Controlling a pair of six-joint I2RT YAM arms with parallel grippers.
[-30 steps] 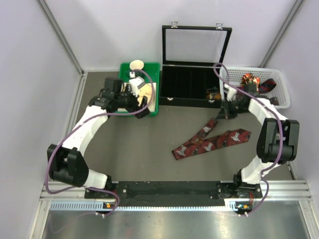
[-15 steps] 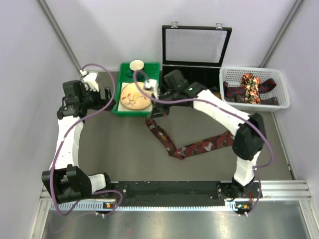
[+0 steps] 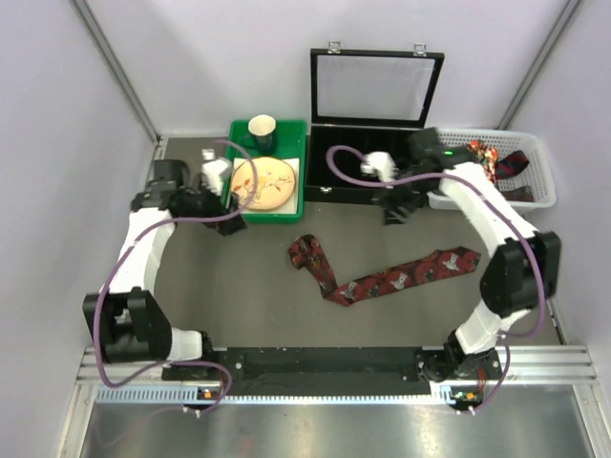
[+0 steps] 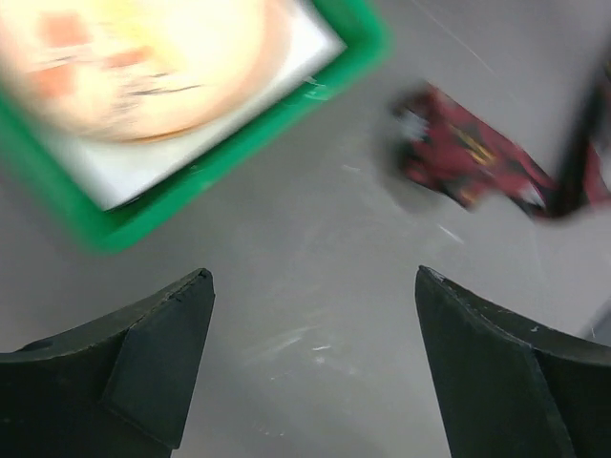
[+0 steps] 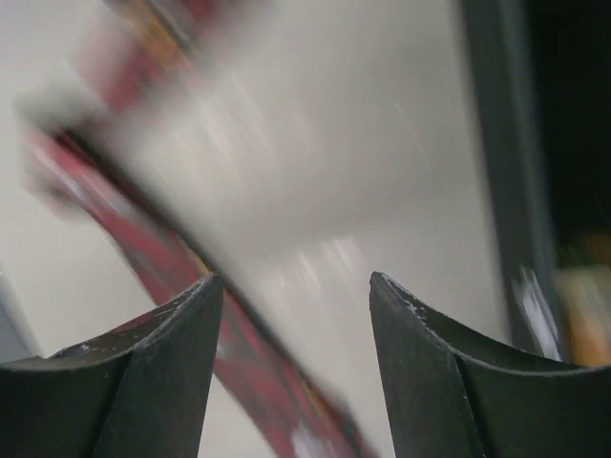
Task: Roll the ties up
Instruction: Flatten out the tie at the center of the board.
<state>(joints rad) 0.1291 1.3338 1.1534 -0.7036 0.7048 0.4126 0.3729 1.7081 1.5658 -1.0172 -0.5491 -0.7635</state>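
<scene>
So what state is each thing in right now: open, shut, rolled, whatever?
Loose tie: unrolled, lying bent in a V.
Heaped ties: piled loosely in the basket.
Black case: lid up, open.
Cup: upright in the green tray.
Left fingers: open, empty.
Right fingers: open, empty.

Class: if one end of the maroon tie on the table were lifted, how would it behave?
Probably floppy: the tie lies flat with a sharp bend, so the rest would dangle. Likely light, being thin fabric. Pushed, it would probably bunch, not slide.
</scene>
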